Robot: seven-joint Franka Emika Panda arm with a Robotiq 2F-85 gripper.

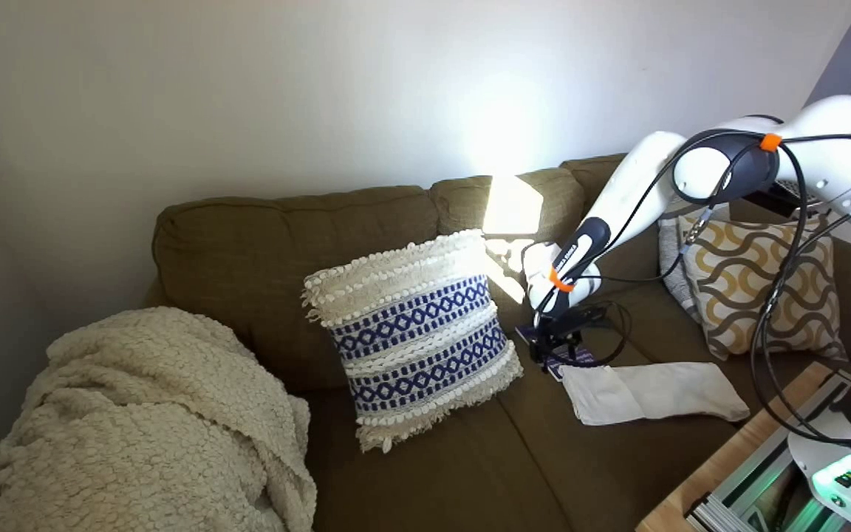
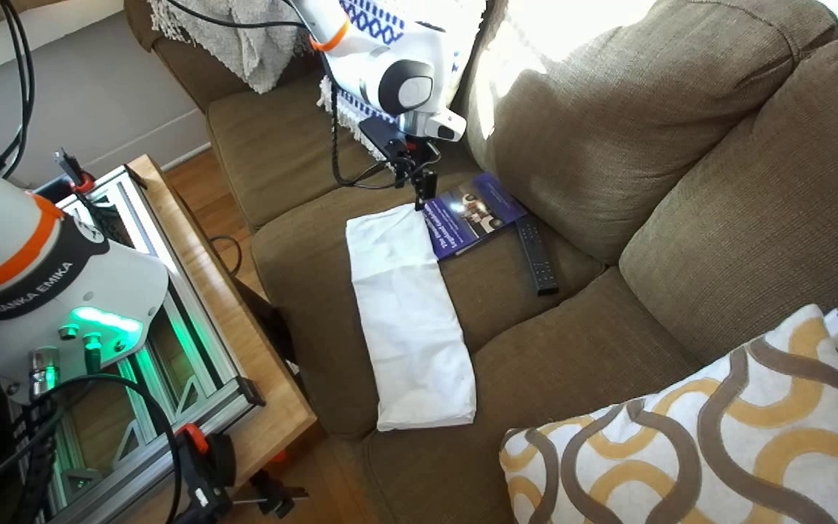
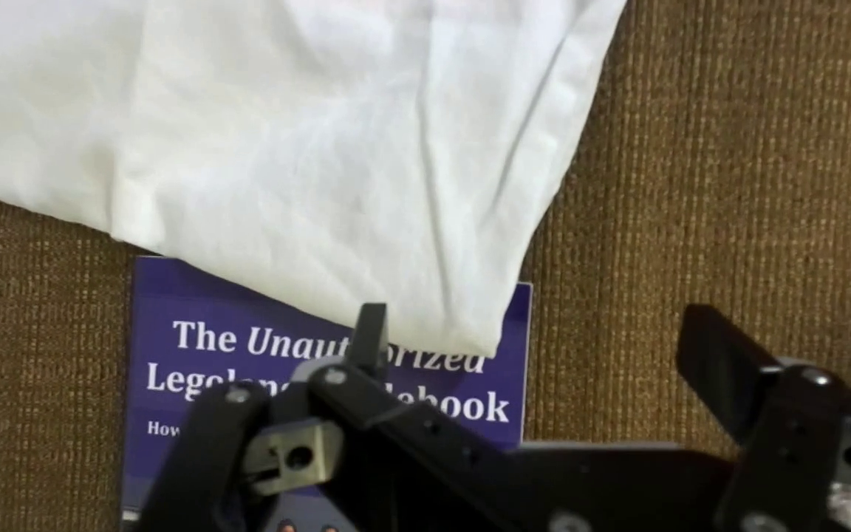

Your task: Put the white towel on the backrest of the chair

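Note:
The white towel (image 1: 654, 393) lies flat on the seat of the olive-brown sofa. In an exterior view the towel (image 2: 415, 327) stretches along the seat, with the sofa's backrest (image 2: 630, 124) to its right. My gripper (image 2: 425, 196) points down at the towel's end beside a purple book. In the wrist view the open, empty gripper (image 3: 532, 332) has the corner of the towel (image 3: 337, 162) between its fingers, nearer the left one. The corner overlaps the book. I cannot tell whether the fingers touch the cloth.
The purple book (image 2: 466, 215) and a black remote (image 2: 535, 255) lie on the seat. A blue-and-white fringed pillow (image 1: 422, 340) leans on the backrest. A cream blanket (image 1: 152, 428) covers the sofa's end. A yellow-grey patterned pillow (image 1: 761, 284) stands opposite. The robot's wooden table (image 2: 281, 415) borders the seat.

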